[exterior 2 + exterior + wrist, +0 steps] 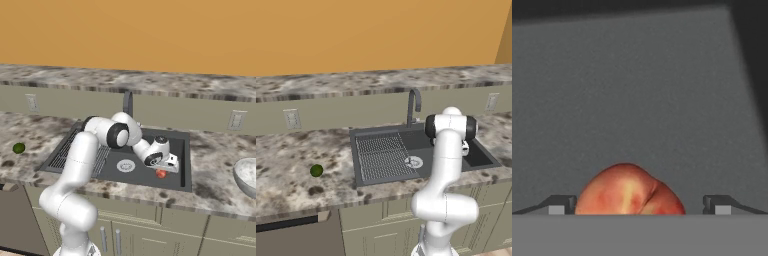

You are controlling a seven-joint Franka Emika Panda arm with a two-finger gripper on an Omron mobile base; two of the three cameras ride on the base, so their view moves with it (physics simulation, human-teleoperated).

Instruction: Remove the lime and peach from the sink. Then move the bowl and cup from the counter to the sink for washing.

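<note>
Orange-red peach [630, 190] sits on the dark floor of the sink [172, 136], right between your fingertips [558, 205]. Your jaws stand wide apart, one on each side, not touching it. Round fruit, no long axis to speak of; its crease runs up and to the right in the hand view. Green lime [316, 170] lies on the tabletop [286, 165], left of the basin.
</note>
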